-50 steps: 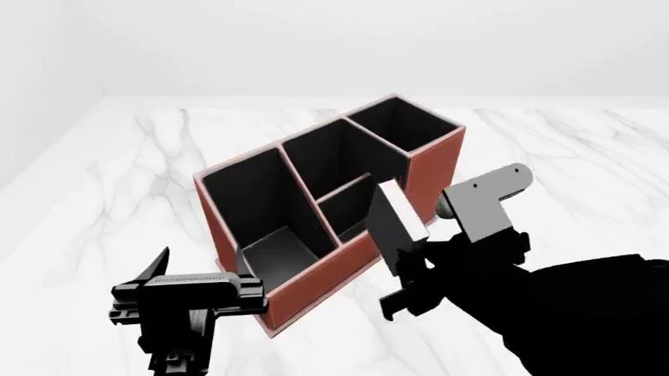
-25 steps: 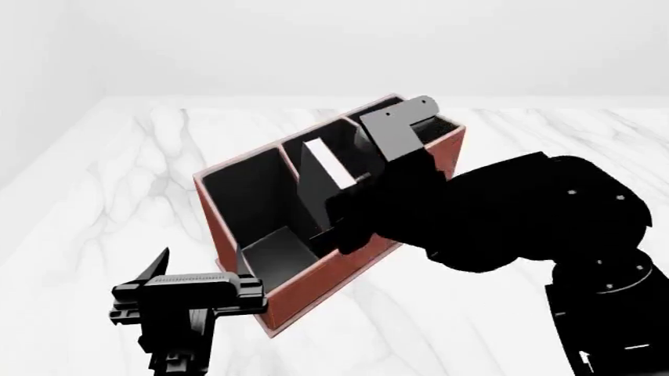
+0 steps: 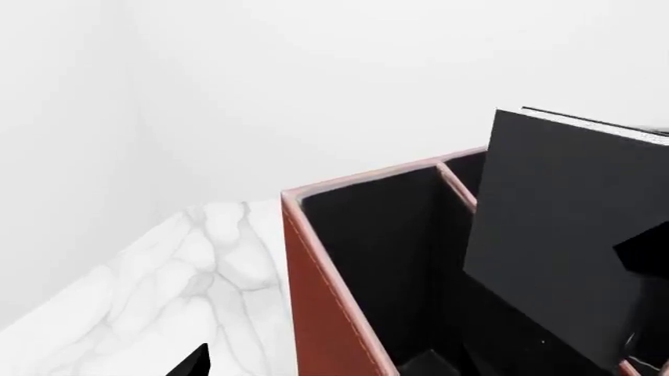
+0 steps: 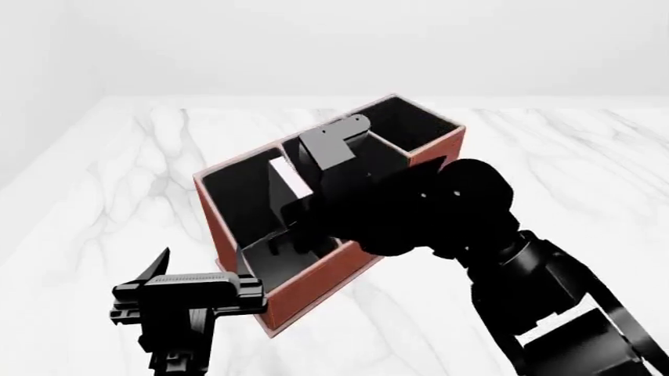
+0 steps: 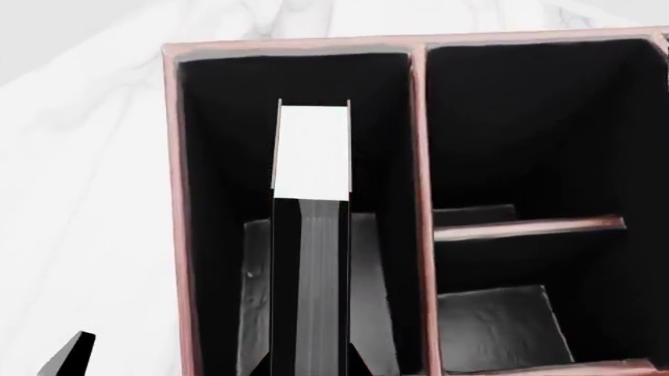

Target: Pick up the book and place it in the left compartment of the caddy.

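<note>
My right gripper (image 4: pixel 298 235) is clamped on the thin black-covered book with white page edges (image 5: pixel 310 235), holding it upright over the wide left compartment (image 5: pixel 219 157) of the reddish-brown leather-look caddy (image 4: pixel 334 274). Pickup is complete; lowering and release remain, in my judgement. My left gripper (image 4: pixel 188 286) hangs idle beside the caddy, jaws apart, holding nothing.

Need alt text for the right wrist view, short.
Looking down into the caddy, the book stands on edge over the left compartment, white page edges up. Two smaller bays, split by a divider, sit beside it, with white marble table outside the rim.
</note>
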Tool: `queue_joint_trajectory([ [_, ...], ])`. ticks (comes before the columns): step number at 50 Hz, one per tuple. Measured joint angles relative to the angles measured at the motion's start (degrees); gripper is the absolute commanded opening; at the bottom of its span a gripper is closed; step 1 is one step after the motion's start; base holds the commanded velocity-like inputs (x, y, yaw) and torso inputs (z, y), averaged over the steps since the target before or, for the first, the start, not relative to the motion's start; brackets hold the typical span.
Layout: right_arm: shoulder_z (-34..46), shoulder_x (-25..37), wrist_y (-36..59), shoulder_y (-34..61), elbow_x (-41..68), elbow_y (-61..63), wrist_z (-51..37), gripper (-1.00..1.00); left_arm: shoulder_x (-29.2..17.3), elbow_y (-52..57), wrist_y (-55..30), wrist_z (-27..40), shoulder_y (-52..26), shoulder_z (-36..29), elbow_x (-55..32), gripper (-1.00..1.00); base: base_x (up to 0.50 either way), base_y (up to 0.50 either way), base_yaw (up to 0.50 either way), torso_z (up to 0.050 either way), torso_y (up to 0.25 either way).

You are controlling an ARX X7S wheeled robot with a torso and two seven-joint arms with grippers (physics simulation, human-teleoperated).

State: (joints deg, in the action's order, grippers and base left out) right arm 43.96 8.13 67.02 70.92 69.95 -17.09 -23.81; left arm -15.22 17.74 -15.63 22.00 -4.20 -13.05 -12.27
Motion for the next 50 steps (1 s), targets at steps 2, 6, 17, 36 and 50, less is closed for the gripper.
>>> queue_joint_trajectory([
  [2,1.1,-0.7,-1.1,-0.3,-1.1,-1.1,0.8,-1.0,0.0,0.0,0.0,0.0,0.0,0.0,-0.1,1.0,0.0,0.0,0.0,0.0,0.005],
  [6,3.2,-2.0,-3.4,-0.7,-3.1,-3.6,2.4,-1.0,-0.1,0.0,0.1,0.1,0.0,-0.1,-0.2,1.0,0.0,0.0,0.0,0.0,0.0],
  [17,9.8,-5.0,-11.3,-0.7,-6.4,-11.6,6.7,-1.0,-0.3,-0.1,0.3,0.2,-0.1,-0.3,-0.4,1.0,0.0,0.0,0.0,0.0,0.002],
  [36,35.8,-6.6,-30.8,4.6,9.7,-24.9,9.0,-1.0,-0.7,-0.3,0.6,0.5,-0.2,-0.8,-0.8,1.0,0.0,0.0,0.0,0.001,0.001],
  [50,45.5,-6.8,-36.4,5.8,16.5,-27.7,9.4,-1.0,-1.0,-0.3,0.7,0.8,-0.2,-1.0,-1.2,1.0,0.0,0.0,0.0,0.0,0.001],
])
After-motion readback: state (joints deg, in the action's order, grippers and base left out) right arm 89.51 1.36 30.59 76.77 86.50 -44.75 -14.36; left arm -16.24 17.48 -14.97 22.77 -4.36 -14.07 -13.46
